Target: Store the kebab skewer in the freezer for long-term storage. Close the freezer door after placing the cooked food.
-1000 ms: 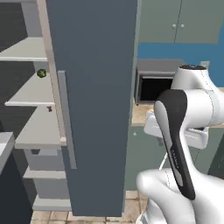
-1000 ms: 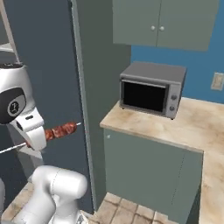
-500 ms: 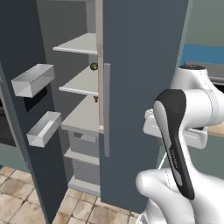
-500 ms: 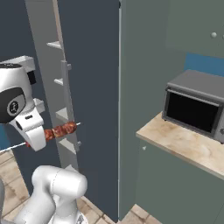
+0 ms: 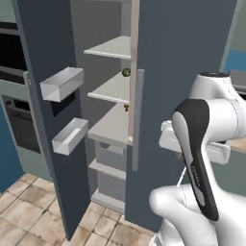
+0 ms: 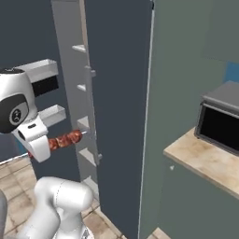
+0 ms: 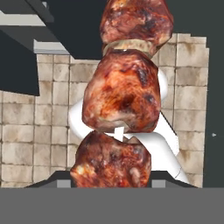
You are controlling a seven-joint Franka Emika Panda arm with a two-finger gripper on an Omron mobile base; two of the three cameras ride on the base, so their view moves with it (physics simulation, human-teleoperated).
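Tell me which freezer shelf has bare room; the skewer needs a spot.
The top shelf looks bare. The next shelf is free except a small green item at its back. The shelf below looks open in front.

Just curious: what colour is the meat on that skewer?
Reddish-brown with darker charred patches; the kebab skewer shows best in the hand view.

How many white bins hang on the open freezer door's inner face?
2: an upper bin and a lower bin, one above the other on the freezer door. Others may sit above the frame.
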